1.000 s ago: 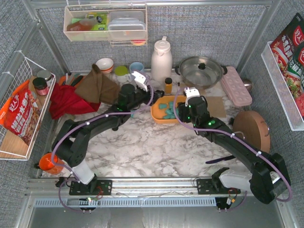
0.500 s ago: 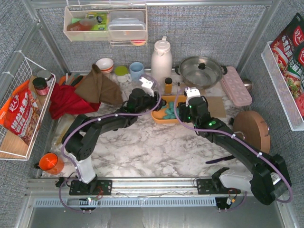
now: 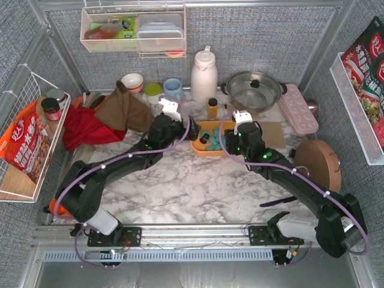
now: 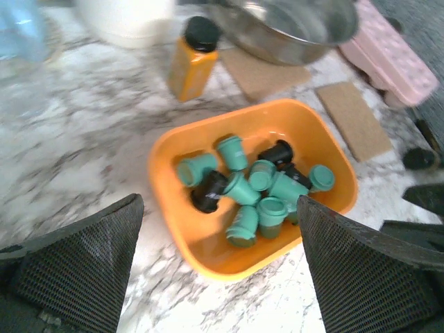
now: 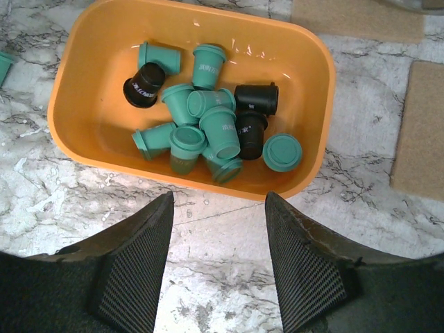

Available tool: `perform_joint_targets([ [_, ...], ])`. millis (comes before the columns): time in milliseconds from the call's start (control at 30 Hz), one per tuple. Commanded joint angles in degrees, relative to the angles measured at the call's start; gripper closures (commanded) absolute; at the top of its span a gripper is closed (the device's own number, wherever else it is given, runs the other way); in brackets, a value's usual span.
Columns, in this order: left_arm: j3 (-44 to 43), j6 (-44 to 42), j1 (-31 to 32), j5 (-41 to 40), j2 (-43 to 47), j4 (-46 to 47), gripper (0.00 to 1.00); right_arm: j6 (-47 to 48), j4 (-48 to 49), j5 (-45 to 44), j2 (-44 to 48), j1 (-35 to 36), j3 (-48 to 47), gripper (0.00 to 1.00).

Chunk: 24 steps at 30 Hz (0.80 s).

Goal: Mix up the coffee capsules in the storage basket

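Observation:
The orange storage basket (image 3: 211, 149) sits on the marble behind the middle of the table, between both grippers. In it lie the coffee capsules (image 4: 258, 193), a loose pile of teal ones (image 5: 208, 121) with three black ones (image 5: 144, 86) among them. My left gripper (image 4: 217, 201) hovers at the basket's (image 4: 208, 239) near-left side, open wide and holding nothing. In the top view it (image 3: 191, 133) reaches in from the left. My right gripper (image 5: 218, 198) is open over the marble just short of the basket's rim (image 5: 90, 149). It (image 3: 229, 143) stands at the basket's right end.
An amber bottle (image 4: 191, 59) and a steel pot (image 4: 291, 28) stand just behind the basket, with a white jug (image 3: 203, 75) beside them. A pink egg tray (image 3: 298, 108) and cork mats (image 5: 420, 132) lie to the right. One teal piece (image 5: 2, 66) lies outside the basket.
My left gripper reached over the basket while shut, then opened wide and drew back to the left. A black capsule now shows in the basket's left part. The right arm stayed still.

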<state>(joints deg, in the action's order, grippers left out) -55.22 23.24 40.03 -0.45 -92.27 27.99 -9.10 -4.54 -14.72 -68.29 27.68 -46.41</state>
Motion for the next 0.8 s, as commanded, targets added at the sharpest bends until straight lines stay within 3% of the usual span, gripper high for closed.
perform_joint_targets([
  [0,1.76,6.56,0.05,-16.83,5.76,-17.67,0.01,-0.04,0.16,0.32,-0.51,-0.06,-0.92,0.41],
  [233,5.27,24.03,0.05,-35.23,13.07,-48.16,0.01,-0.39,0.01,1.34,-1.3,-0.01,-1.29,0.41],
  [400,9.94,28.79,-0.35,-38.73,16.1,-54.85,0.01,-0.65,0.05,1.86,-1.62,0.03,-1.37,0.41],
  [533,12.62,26.01,-3.28,-36.8,17.26,-51.66,0.01,-0.65,0.01,1.97,-1.82,0.01,-1.39,0.41],
  [767,14.66,20.76,-9.39,-28.81,15.02,-41.1,0.11,-0.32,-0.17,1.89,-1.98,-0.03,-1.46,0.41],
])
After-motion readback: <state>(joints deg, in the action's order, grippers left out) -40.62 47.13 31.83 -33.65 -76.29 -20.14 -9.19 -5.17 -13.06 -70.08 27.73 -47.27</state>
